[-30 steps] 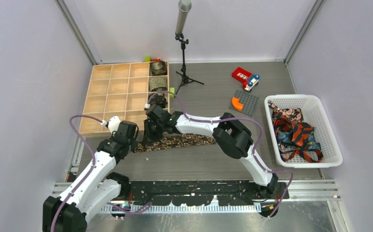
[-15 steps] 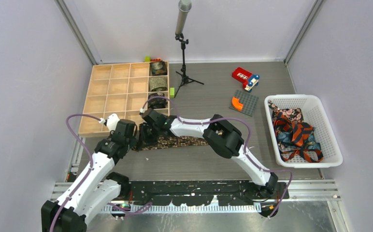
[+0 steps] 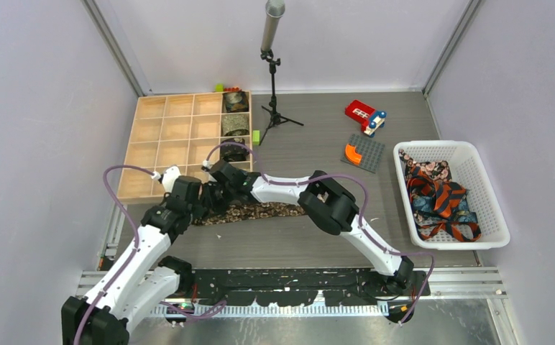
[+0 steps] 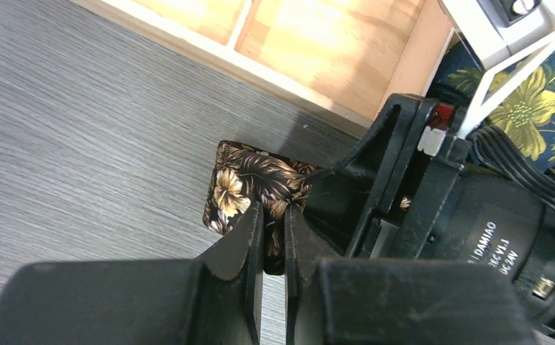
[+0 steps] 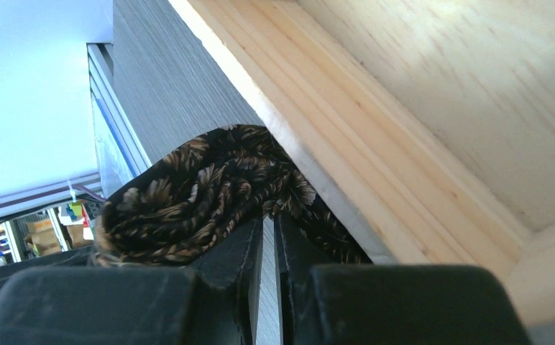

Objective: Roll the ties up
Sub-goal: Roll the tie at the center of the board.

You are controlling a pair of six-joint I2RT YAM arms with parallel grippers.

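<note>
Lying flat on the desk: one brown floral tie, just off the near edge of the wooden tray, long axis parallel to that edge.

- Worked end: the left end, below about the middle of the tray's near edge. Both grippers meet there. The unrolled length runs away past the tray's near right corner.
- Left gripper: jaws drawn almost together, patterned cloth at the tips; judged a thin pinch on the tie's end.
- Right gripper: jaws nearly together on a bunched fold of the same tie, hard against the tray's near wall.
- Nearer arm: neither, since both are at the fabric.
- Tray contents: three rolled ties in its right-hand column; the other compartments visible are bare.
- White basket, well to the right of the tray: loose ties, paisley, red-orange striped and teal, tangled together.
</note>
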